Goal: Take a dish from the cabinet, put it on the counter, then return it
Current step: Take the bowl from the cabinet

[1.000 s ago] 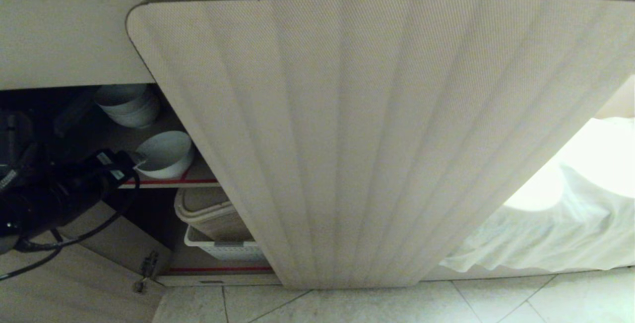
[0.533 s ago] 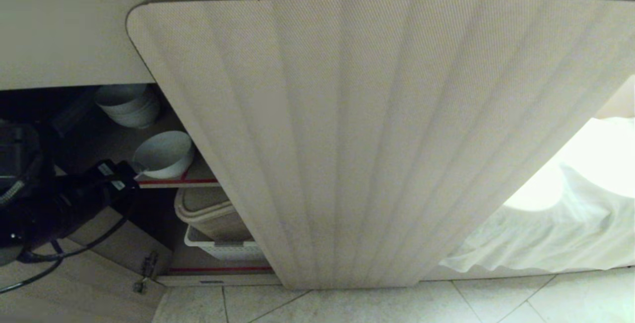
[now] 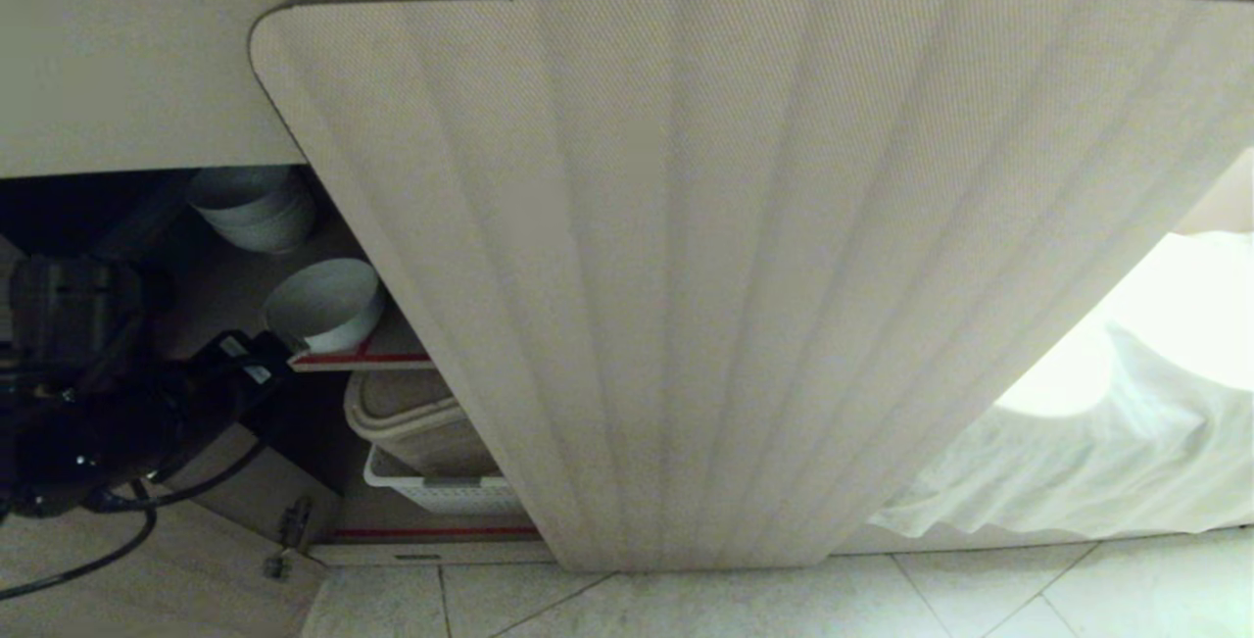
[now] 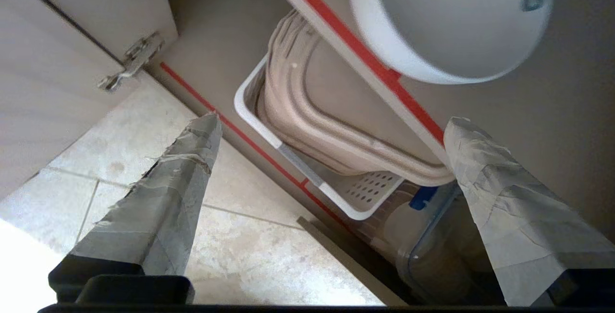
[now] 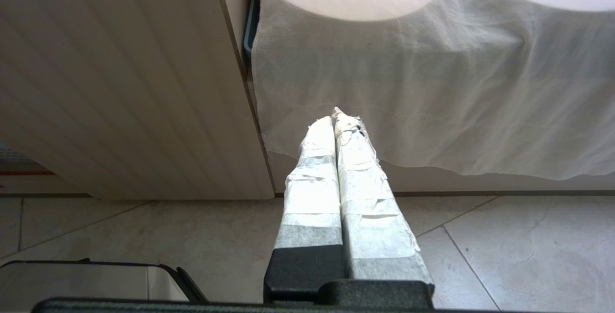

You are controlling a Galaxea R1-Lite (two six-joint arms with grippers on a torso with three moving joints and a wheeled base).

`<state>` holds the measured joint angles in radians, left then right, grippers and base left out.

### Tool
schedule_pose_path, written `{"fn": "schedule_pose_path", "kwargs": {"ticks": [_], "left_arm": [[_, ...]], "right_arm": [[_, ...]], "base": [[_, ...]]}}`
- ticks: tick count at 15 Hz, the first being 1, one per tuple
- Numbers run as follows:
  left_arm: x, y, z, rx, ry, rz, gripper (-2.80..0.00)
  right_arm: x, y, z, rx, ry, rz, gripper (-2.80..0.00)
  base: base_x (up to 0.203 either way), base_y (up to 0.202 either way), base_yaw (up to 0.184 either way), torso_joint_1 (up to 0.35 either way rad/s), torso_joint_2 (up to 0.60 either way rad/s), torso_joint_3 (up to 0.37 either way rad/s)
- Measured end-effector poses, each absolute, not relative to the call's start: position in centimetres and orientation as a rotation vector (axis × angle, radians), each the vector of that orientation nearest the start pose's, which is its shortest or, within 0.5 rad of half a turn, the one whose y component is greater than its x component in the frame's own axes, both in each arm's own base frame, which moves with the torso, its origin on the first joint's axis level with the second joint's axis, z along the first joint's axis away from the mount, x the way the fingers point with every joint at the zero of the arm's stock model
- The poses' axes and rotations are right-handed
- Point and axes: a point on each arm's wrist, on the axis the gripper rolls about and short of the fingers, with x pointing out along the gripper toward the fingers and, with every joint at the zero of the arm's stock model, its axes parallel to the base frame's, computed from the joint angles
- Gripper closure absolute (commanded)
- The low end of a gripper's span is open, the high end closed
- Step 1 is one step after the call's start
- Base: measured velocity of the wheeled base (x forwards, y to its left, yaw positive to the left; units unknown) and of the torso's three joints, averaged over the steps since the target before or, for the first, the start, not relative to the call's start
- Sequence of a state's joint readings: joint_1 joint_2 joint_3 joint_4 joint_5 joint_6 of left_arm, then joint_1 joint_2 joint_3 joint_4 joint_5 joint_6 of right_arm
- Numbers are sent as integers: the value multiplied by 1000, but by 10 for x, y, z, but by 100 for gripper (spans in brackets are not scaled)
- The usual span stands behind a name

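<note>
The dish (image 3: 325,305), a white deep bowl, stands alone on the cabinet's upper shelf (image 3: 362,360), close to its red-edged front. The wrist view catches the dish (image 4: 451,19) from above the shelf edge. My left gripper (image 3: 257,364) hangs just below and left of it, outside the shelf, apart from the bowl. Its taped fingers are spread wide in the left wrist view, and the left gripper (image 4: 334,120) is open with nothing between them. The cabinet's fluted door (image 3: 745,275) stands closed. Parked low over the floor tiles, my right gripper (image 5: 336,117) is shut and empty. The counter is out of view.
A stack of white bowls (image 3: 253,207) sits deeper on the same shelf. Below are a white perforated basket (image 4: 307,169) holding a beige folded tub (image 3: 411,422), and a clear container (image 4: 432,236). A door hinge (image 4: 132,60) is on the left. White cloth (image 3: 1097,442) hangs at right.
My left gripper has dropped down and drawn back from the dish's rim, ending below the shelf edge. The dish stays on the shelf. The right arm has not moved.
</note>
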<state>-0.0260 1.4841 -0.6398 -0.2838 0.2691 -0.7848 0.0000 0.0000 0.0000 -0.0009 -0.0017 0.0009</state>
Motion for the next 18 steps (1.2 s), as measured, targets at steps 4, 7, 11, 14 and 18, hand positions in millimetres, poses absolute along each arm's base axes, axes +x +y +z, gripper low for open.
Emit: {"fn": "schedule_pose_path", "kwargs": {"ticks": [4,7,11,14,18], "left_arm": [[240,0,161,-694,442,446,-280],[248,0,163,-695,436,451,-280],[257,0,164,-694,430,450,-280],[262,1,162,-691,436,460,-280],[269,8,161,-694,428,489,-280]], "right_arm": [[-23,0,76,0,-1,-2,0],[-23,0,76,0,-1,-2,0],[-23,0,76,1,0,-1,0],[-23,0,76,0,-1,-2,0],[-23,0,76,1,-1,-2,0]], "base": [[0,0,0,0,0,0],[0,0,0,0,0,0],[0,0,0,0,0,0],[0,0,0,0,0,0],[0,0,0,0,0,0]]}}
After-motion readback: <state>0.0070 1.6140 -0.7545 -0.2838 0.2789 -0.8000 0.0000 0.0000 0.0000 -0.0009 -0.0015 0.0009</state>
